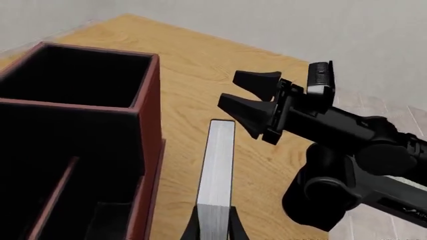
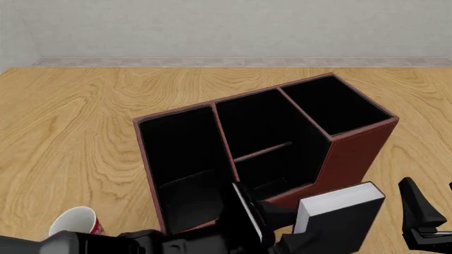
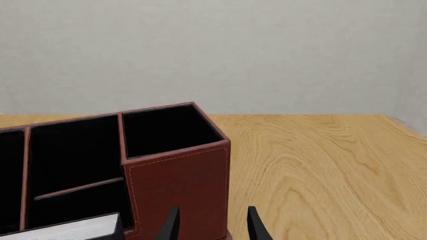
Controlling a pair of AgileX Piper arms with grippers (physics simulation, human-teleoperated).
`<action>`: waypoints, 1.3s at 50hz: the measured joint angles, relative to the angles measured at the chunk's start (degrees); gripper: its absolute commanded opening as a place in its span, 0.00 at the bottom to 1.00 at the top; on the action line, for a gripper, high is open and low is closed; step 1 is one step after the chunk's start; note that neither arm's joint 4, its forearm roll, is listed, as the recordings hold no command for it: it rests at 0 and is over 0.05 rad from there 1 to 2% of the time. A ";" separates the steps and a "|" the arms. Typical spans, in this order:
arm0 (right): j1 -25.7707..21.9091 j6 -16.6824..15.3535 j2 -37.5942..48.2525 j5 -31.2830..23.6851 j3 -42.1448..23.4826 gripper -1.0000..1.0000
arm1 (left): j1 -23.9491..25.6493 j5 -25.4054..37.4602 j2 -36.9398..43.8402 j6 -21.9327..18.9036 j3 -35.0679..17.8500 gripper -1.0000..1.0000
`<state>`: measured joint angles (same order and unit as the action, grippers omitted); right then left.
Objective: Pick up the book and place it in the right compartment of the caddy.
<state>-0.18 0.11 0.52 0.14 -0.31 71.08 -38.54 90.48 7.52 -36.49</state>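
Observation:
The black book (image 2: 339,222), white page edges (image 1: 217,170) facing up, is clamped in my left gripper (image 1: 215,222), which is shut on it. It sits just in front of the reddish-brown caddy (image 2: 353,159), below the tall front wall of the right compartment (image 2: 335,103). That compartment (image 3: 167,127) shows only its black lining. My right gripper (image 2: 429,211) stands open beside the book's right end, holding nothing; its fingers (image 1: 248,107) show spread in the left wrist view. In the right wrist view my right gripper (image 3: 213,225) faces the caddy's front wall, with the book (image 3: 67,231) at the picture's edge.
A red-and-white mug (image 2: 74,222) stands at the near left of the wooden table (image 2: 71,121). The caddy's middle section (image 2: 261,137) has a crossbar, and its left section (image 2: 183,153) has a low front. A grey wall runs behind the table.

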 measured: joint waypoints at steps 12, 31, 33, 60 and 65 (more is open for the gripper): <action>0.00 0.00 0.00 0.00 0.00 1.00 | 0.39 3.73 -4.57 -0.97 -0.09 0.00; 0.00 0.00 0.00 0.00 0.00 1.00 | 0.47 10.36 -9.41 -3.46 -2.98 0.00; 0.00 0.00 0.00 0.00 0.00 1.00 | 0.42 10.99 -9.75 -3.66 -3.37 0.00; 0.00 0.00 0.00 0.00 0.00 1.00 | -0.62 19.79 -14.21 -6.44 -9.73 0.00; 0.00 0.00 0.00 0.00 0.00 1.00 | -0.82 21.18 -14.77 -6.95 -10.93 0.00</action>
<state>-0.18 0.11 0.52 0.13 -0.31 70.26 -17.37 75.72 0.57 -47.42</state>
